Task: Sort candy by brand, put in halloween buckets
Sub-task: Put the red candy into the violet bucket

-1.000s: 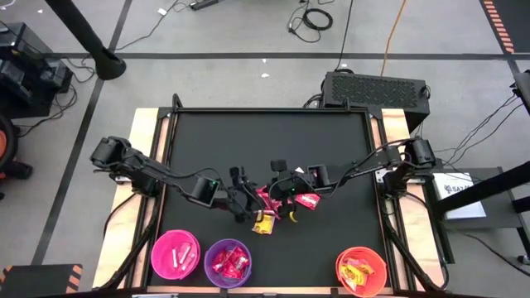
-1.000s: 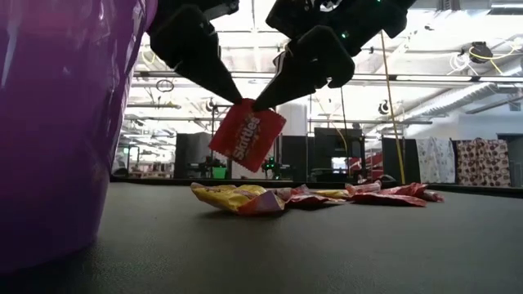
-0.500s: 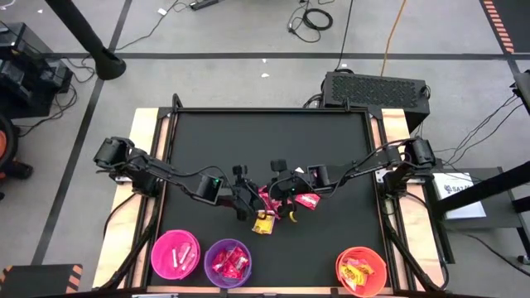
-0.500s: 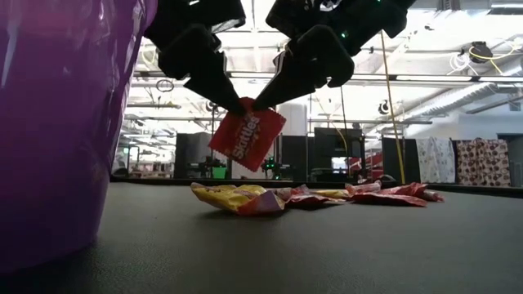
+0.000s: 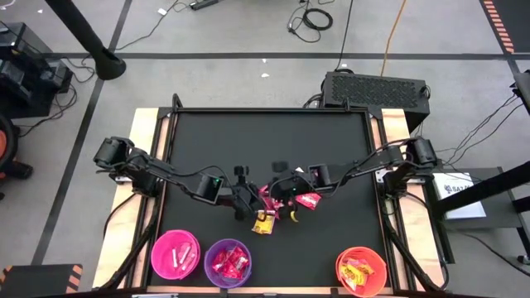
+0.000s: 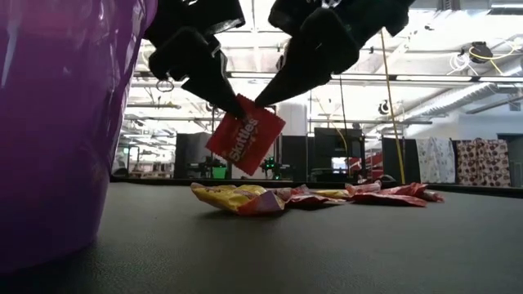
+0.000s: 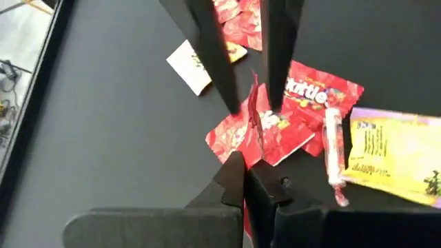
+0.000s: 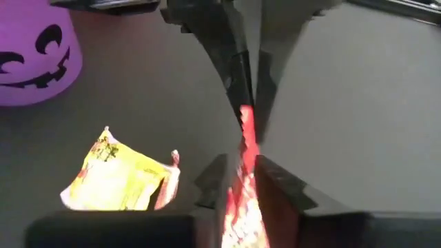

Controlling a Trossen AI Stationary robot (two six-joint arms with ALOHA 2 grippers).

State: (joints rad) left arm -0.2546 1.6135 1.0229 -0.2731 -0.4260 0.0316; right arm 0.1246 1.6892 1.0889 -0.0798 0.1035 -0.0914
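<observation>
Skittles packet [image 6: 245, 135] face-on between left gripper [image 6: 238, 104] and right gripper [image 6: 260, 103], print visible.

Two dark, jointed arms, each ending in a tapered black two-fingered claw.

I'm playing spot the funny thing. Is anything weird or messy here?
Yes: one red Skittles packet hangs in the air, tilted, pinched at its top corner by the left tool and the right tool together. Below it, more candy lies jumbled on the black table.
</observation>
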